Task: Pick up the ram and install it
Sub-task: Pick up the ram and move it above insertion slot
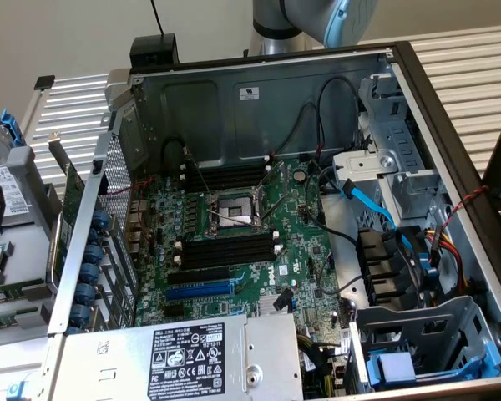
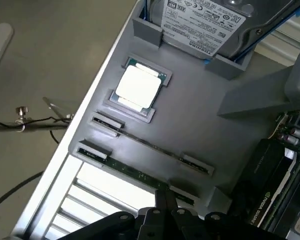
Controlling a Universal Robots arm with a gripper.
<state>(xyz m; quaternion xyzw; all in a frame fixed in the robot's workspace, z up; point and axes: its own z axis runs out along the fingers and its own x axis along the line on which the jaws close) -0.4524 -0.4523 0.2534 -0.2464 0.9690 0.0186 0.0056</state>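
Grey plastic parts tray (image 2: 200,135) carries the loose components. The ram (image 2: 132,170), a thin green stick, stands on edge in the tray with each end seated in a grey bracket. It occupies the row of the tray farthest from the hard drive (image 2: 205,20). A second memory stick (image 2: 145,145) stands on edge parallel to it, one row nearer the hard drive. The processor (image 2: 139,87) lies flat in a square pocket of the tray, between the two sticks and the hard drive.

The gripper (image 2: 166,199) is over the ram's row of the tray. Its jaws are drawn fully together with nothing seen between them. Their tips overlap the line of the ram, but contact with the stick cannot be confirmed.

In the exterior view the robot arm (image 1: 317,21) is beyond the rear wall of the open computer case (image 1: 451,167), which stands just beside the tray. Inside the case, black memory slots (image 1: 225,251) flank the processor socket (image 1: 234,209) on the motherboard (image 1: 309,251).
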